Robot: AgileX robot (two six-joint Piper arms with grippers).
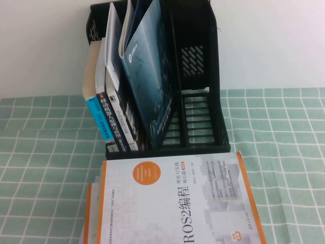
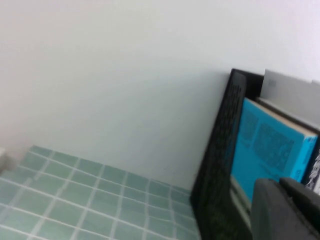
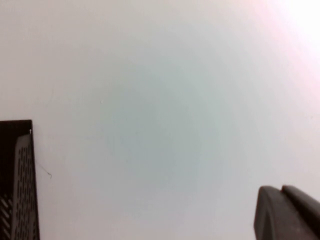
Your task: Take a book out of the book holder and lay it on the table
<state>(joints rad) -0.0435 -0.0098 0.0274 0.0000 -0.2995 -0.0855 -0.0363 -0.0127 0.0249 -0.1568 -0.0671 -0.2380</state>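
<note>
Several books stood in the book holder (image 1: 200,76) at about twelve o'clock on the table (image 1: 284,152); among them the book (image 1: 147,81), large and dark blue, leaned upright in a middle slot, not yet drawn out; a white-and-orange ROS2 book (image 1: 172,198) lay flat just in front of the rack at six o'clock. Neither arm showed in the high view; the right gripper (image 3: 287,212), its fingers pressed together and empty, faced a bare wall beside the rack's edge; the left gripper (image 2: 285,210) hung near the rack's outer wall by a light-blue book (image 2: 267,150), and its fingers were closed. The risks looked plain: a closed right gripper could nudge rather than grasp the thin book; a pull at an angle might drag neighbouring volumes or tip the rack; and the flat book at six o'clock left little clear cloth straight in front of the rack for laying it down.
</note>
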